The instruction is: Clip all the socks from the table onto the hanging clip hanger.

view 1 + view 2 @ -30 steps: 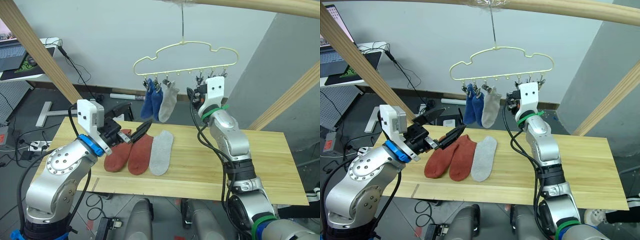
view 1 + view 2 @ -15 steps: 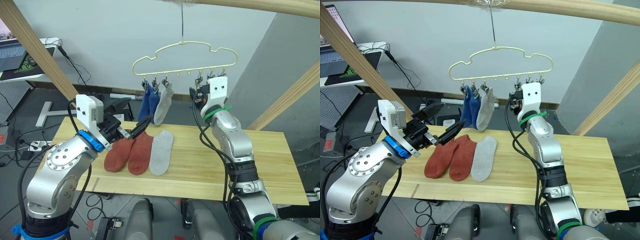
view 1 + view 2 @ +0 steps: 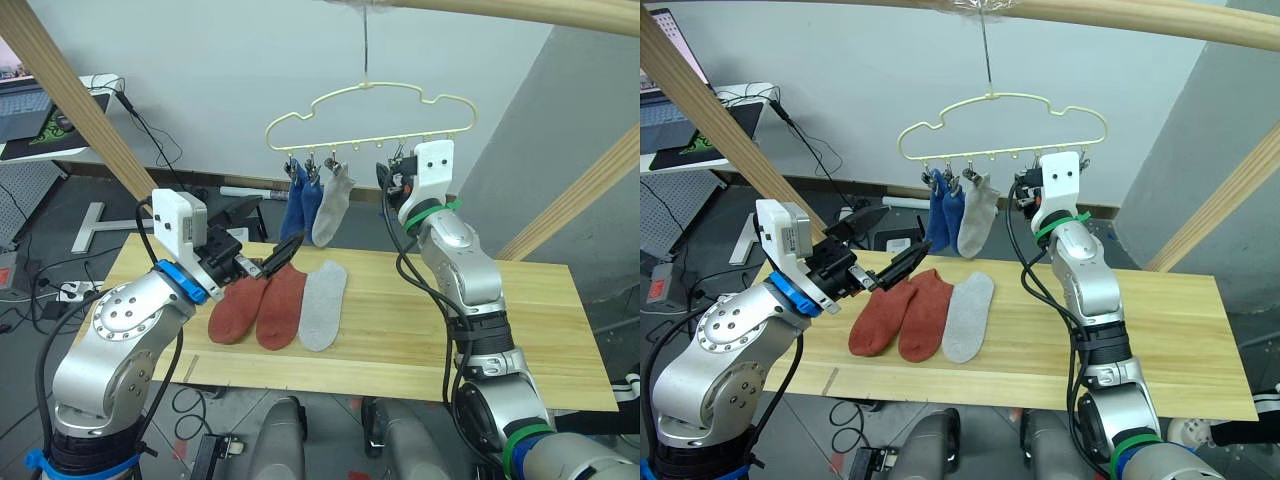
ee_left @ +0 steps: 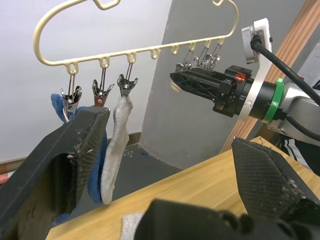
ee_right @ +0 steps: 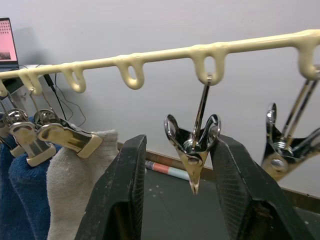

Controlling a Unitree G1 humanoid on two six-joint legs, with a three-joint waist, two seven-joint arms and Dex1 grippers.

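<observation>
Since a second earlier the right gripper point(image 5: 175, 200) had risen to the clip hanger point(image 3: 368, 92), its fingers spread either side of an empty clip point(image 5: 194, 145). Left gripper point(image 3: 883, 250) hovered open above the table point(image 3: 540, 330), near two rust-red socks point(image 3: 262, 305) and a grey sock point(image 3: 324, 304); two blue socks point(image 3: 301, 208) and one grey hung clipped

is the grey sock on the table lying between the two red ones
No, the grey sock lies at the end, with both red socks on one side.
</observation>
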